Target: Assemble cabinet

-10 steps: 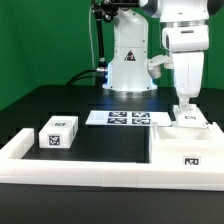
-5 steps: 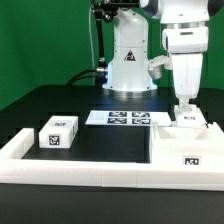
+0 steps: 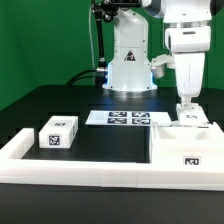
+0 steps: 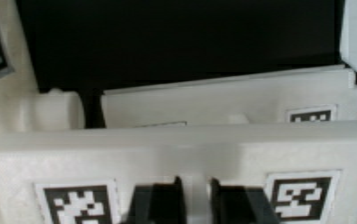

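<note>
My gripper (image 3: 187,108) is down on the white cabinet parts at the exterior view's right. A white cabinet panel (image 3: 192,120) lies on the large white cabinet body (image 3: 190,150). In the wrist view the dark fingers (image 4: 152,202) stand close together over the panel's tagged face (image 4: 77,170), with only a thin white strip between them. They look shut on the panel. A round white hinge pin (image 4: 50,105) shows behind it. A small white tagged cabinet block (image 3: 58,132) sits alone at the exterior view's left.
The marker board (image 3: 128,118) lies flat at the table's middle back. A long low white rail (image 3: 80,170) runs along the front and up the left side. The robot base (image 3: 128,60) stands behind, and a green backdrop closes the back.
The arm's upper part has shifted very slightly. The gripper stays down on the panel and the panel has shifted slightly right.
</note>
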Controlling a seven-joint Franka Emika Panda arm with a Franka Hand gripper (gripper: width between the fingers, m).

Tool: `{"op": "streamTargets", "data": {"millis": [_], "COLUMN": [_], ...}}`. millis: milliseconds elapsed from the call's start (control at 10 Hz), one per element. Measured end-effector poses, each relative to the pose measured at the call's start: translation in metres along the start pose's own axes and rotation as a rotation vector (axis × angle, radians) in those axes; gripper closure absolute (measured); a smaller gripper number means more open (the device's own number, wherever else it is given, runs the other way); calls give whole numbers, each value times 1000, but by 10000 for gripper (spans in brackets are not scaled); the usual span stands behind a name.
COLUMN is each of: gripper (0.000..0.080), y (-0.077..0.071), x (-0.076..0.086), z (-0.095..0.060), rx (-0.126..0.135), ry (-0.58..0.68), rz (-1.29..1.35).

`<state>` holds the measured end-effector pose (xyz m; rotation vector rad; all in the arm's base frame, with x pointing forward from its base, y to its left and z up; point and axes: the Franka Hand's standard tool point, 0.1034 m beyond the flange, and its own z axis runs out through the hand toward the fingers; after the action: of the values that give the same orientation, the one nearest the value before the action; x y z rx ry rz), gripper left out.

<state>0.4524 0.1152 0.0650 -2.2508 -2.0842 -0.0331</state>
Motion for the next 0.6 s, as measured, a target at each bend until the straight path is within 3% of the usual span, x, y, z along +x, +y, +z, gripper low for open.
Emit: {"op": "streamTargets", "data": {"millis": [300,600], "gripper": [738,738], "y": [0,9], "x": [3,1], "z": [1,-1], "rx": [2,-3], "ry": [2,5], "rz": [1,9]}}
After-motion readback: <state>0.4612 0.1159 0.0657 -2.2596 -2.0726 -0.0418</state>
